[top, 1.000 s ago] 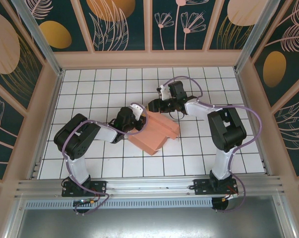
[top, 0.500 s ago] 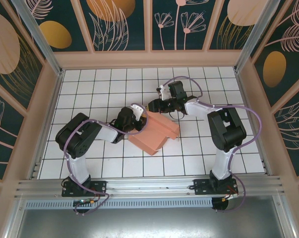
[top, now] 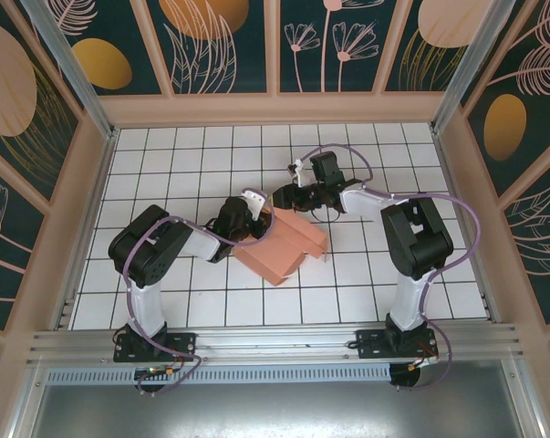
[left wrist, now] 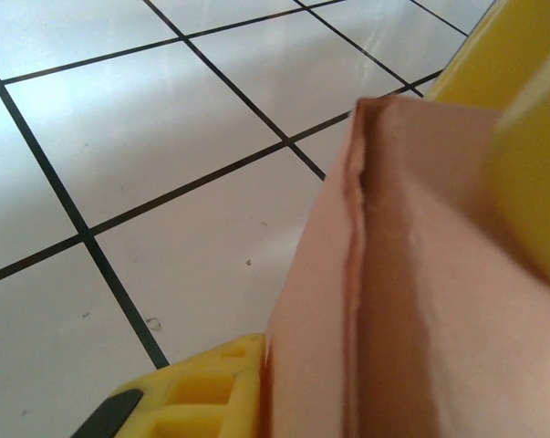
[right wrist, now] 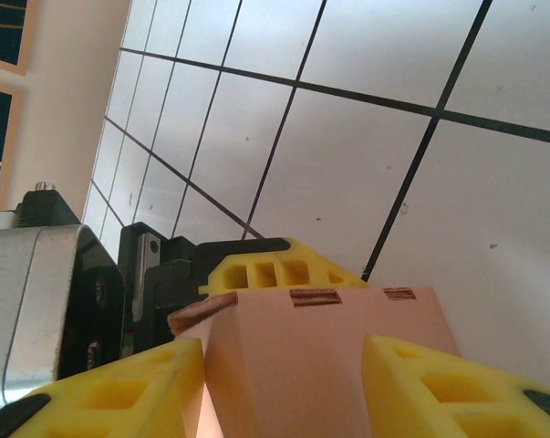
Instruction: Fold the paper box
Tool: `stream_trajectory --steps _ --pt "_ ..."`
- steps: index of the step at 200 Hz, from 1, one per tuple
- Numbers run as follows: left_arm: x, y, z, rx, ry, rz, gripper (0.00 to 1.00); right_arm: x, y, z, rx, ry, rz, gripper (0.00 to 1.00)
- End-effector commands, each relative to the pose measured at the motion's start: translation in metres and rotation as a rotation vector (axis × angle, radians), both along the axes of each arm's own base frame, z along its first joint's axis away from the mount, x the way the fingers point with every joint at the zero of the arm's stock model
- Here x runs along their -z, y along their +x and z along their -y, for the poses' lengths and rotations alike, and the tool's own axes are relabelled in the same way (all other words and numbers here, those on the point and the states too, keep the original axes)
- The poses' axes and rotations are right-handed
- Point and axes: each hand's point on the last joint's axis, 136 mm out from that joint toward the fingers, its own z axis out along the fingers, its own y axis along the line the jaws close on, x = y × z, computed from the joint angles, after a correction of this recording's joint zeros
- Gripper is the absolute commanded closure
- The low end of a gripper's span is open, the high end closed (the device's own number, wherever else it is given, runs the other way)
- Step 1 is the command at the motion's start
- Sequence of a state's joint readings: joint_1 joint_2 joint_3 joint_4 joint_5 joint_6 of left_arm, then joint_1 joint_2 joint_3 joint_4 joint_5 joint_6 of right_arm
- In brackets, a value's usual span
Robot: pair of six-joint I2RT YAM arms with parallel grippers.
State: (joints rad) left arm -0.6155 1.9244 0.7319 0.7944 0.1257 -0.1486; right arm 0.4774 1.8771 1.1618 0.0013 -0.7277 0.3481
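text: none legible | paper box (right wrist: 311,365): small dark marks (right wrist: 316,297), perhaps print

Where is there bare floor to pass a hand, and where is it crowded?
Bare: the far-left tiles along the back wall, and the near strip on the near side of the box. Crowded: the centre, where the left claw and right claw both grip the box's far edge.

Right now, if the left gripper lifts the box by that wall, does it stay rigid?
Probably not: the box wall is one thin sheet with a visibly wavy crease, so it would likely bend at the left gripper. It looks light, being hollow card. In the top view it seems only part-folded, so flaps may swing open.
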Motion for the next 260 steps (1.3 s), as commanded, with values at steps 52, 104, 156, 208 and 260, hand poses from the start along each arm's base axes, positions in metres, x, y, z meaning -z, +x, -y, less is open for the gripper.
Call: stream_trajectory --steps 52,104,156,208,260 --pt "-0.012 0.011 0.002 -0.042 -0.043 0.034 1.00 0.009 -0.013 0.000 0.006 0.037 -0.083 0.52" --pt "-0.017 0.012 0.003 -0.049 -0.074 0.039 0.70 0.013 -0.014 0.003 0.014 0.030 -0.090 0.53" --pt "-0.017 0.012 0.004 -0.050 -0.086 0.038 0.81 0.014 -0.016 0.004 0.016 0.029 -0.096 0.53" --pt "-0.014 0.011 0.003 -0.050 -0.085 0.033 1.00 0.009 -0.018 0.003 0.016 0.048 -0.097 0.53" --pt "-0.018 0.006 0.005 -0.043 -0.137 0.018 1.00 -0.022 -0.005 0.013 0.065 0.057 -0.001 0.48"
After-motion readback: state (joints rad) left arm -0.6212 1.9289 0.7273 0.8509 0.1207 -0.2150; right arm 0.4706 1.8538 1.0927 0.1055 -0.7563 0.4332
